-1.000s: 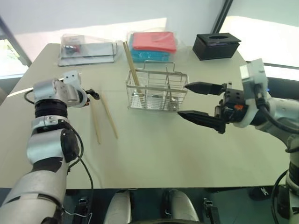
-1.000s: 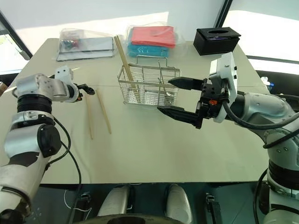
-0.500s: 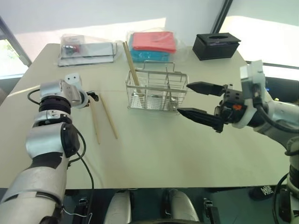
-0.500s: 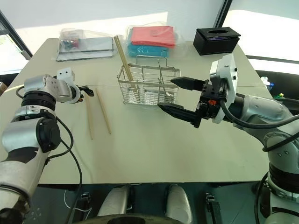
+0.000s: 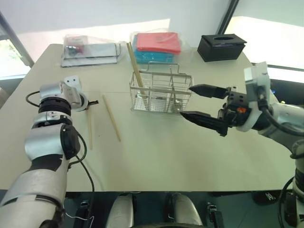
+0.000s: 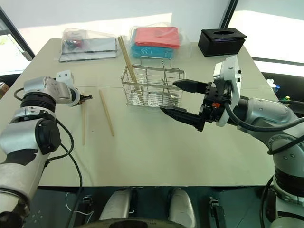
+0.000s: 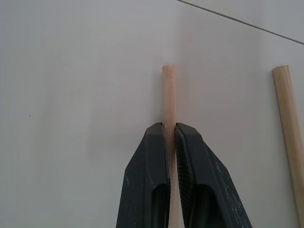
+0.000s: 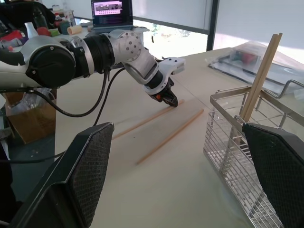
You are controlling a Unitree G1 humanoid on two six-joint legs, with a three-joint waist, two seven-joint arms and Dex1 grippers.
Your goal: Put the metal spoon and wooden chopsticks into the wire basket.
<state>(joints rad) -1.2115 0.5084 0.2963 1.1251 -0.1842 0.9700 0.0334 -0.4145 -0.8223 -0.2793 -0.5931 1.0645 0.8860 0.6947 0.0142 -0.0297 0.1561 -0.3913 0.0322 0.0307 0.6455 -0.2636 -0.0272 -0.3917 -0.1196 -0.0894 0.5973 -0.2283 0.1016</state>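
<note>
The pale table lies under my two arms. At its far edge are a clear plastic packet, a red and a blue pack stacked and a black box.

The wire basket stands near the middle of the table. Two wooden chopsticks lean in its left compartment, their tops sticking out over the rim. I cannot make out the metal spoon for sure among the wires.

My right gripper hangs just right of the basket, its two black fingers spread wide with nothing between them.

My left gripper is down at the table on the left, fingers pressed together on one end of a loose chopstick; its tip pokes out past my fingertips. A second loose chopstick lies flat just beside it, between it and the basket.
</note>
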